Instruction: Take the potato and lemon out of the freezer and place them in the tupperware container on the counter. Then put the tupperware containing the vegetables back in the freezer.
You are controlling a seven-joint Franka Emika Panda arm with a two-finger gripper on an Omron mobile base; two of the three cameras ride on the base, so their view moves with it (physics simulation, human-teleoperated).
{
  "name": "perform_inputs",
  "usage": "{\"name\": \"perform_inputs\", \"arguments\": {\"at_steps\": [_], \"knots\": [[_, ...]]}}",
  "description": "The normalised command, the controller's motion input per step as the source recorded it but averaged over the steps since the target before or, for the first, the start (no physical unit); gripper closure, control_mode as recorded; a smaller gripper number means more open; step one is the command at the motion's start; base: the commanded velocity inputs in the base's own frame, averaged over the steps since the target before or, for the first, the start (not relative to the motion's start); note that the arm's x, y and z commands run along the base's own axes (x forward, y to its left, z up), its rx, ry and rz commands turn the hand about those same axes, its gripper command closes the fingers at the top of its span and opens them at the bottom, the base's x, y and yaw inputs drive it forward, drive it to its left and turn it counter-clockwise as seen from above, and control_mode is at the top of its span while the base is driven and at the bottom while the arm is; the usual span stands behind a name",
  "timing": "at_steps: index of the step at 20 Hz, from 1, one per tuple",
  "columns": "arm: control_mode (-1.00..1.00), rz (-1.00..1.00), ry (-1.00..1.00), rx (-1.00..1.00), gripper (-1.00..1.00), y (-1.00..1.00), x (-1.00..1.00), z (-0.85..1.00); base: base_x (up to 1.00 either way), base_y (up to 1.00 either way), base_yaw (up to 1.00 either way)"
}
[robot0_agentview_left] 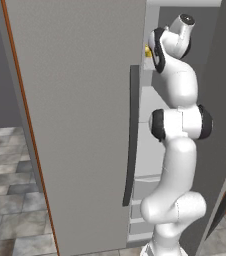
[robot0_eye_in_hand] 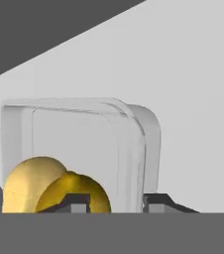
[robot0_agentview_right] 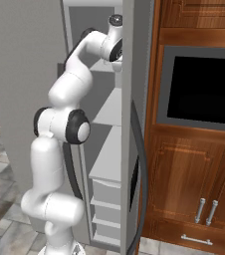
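Two items, potato (robot0_eye_in_hand: 27, 183) and lemon (robot0_eye_in_hand: 79, 191), sit together in tupperware container (robot0_eye_in_hand: 129, 149) on freezer (robot0_agentview_left: 85, 125) shelf. Gripper (robot0_eye_in_hand: 116, 202) jaws slightly spread beside tray rim, pinching nothing. Task looks nearly complete; only arm withdrawal left.

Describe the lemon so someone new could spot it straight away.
Look inside the grey freezer, at the white tupperware container on its shelf. Two small rounded items sit in it; the lemon is the deeper yellow-orange one, beside the paler tan potato.
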Motion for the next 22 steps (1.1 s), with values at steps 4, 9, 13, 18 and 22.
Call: {"name": "perform_inputs", "arguments": {"at_steps": [4,9,13,18,22], "knots": [[-1.0,0.02,-0.13,0.0,-1.0,0.0,0.28,0.01,0.0,0.0,0.0],[-1.0,0.01,-0.24,0.0,-1.0,0.0,-0.17,0.09,0.0,0.0,0.0],[-1.0,0.0,-0.27,0.0,-1.0,0.0,-0.8,0.04,0.0,0.0,0.0],[-1.0,0.0,-0.28,0.0,-1.0,0.07,-1.0,0.0,0.0,0.0,0.0],[-1.0,-0.01,-0.39,-0.02,-1.0,0.11,-1.0,0.0,0.0,0.0,0.0]]}}
